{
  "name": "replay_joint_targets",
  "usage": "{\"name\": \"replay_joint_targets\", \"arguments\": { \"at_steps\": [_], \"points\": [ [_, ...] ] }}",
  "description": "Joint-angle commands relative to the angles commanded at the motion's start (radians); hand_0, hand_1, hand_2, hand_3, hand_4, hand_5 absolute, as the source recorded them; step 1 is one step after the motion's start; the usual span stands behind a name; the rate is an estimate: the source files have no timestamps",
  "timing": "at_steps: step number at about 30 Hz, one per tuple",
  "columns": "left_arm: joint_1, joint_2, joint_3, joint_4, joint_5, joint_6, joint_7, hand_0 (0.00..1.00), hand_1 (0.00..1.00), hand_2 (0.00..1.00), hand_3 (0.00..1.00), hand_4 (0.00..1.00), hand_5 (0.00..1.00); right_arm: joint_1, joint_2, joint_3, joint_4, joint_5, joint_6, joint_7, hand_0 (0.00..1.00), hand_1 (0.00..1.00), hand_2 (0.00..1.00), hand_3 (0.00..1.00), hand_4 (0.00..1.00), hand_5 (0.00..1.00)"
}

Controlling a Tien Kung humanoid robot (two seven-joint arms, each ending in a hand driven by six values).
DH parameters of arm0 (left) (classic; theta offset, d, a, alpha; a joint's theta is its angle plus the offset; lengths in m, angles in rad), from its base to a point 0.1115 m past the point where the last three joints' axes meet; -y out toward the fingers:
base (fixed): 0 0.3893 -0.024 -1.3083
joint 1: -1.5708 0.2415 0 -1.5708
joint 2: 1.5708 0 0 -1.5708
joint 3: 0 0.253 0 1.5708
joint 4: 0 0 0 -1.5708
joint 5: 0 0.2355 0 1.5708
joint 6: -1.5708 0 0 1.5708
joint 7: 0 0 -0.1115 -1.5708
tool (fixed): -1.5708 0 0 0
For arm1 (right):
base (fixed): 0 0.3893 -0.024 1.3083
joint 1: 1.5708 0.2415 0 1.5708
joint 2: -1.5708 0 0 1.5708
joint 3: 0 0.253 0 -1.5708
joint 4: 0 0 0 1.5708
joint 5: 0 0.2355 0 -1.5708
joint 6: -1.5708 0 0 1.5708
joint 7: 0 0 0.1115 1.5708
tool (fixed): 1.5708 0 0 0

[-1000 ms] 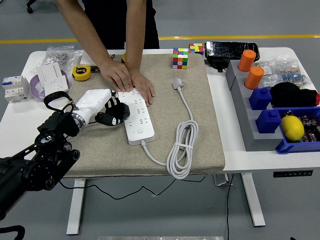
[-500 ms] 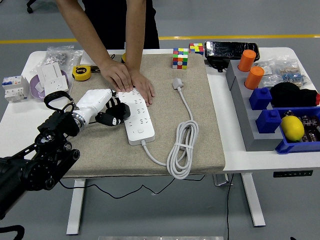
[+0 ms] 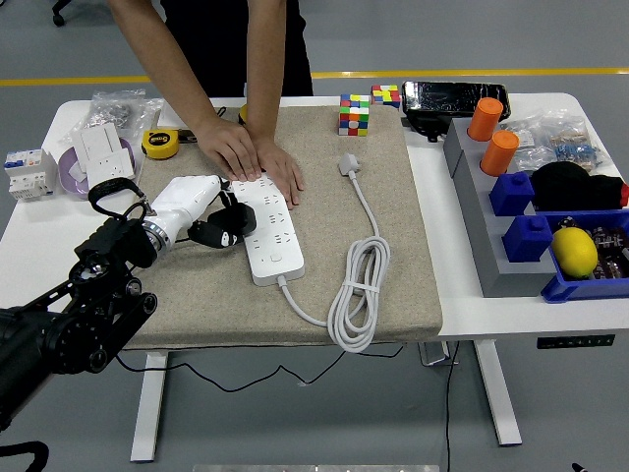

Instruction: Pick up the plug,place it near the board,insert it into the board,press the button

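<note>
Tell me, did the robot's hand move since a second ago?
Yes, a tiny bit. The left hand edged right, toward the white power strip, which stayed put under the person's hands.

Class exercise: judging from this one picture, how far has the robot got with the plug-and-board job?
Done: the left hand holds a black plug at the white board's left edge. In hand: placing it; whether it is seated cannot be told. A person's hands steady the board. Left: insertion, button press.
</note>
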Motion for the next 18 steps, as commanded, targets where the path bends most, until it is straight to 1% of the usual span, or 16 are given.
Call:
{"name": "replay_joint_targets", "arguments": {
  "at_steps": [1,6,7,18],
  "points": [
    [-0.001,0.0,-0.001,-0.001,0.001,-0.002,0.001,0.743,0.808,0.701,0.601,0.759,0.122,0.0,0.0,0.001,0.0,-0.001,0.0,0.0,0.849,0.759,0.748,0.781,0.998,0.884],
    [-0.003,0.001,-0.001,-0.001,0.002,-0.008,0.004,0.743,0.808,0.701,0.601,0.759,0.122,0.002,-0.001,0.003,0.0,-0.002,0.001,-0.001,0.849,0.759,0.748,0.781,0.998,0.884],
    [-0.003,0.0,-0.001,-0.001,0.002,-0.009,0.004,0.756,0.825,0.737,0.62,0.772,0.123,0.002,-0.001,0.002,0.0,-0.002,0.002,-0.001,0.849,0.759,0.748,0.781,0.998,0.883],
    [-0.001,0.004,0.002,-0.005,0.001,-0.025,0.008,0.761,0.83,0.74,0.642,0.793,0.129,0.0,-0.001,0.003,0.0,-0.005,0.003,-0.001,0.85,0.759,0.747,0.78,0.998,0.884]
  ]
}}
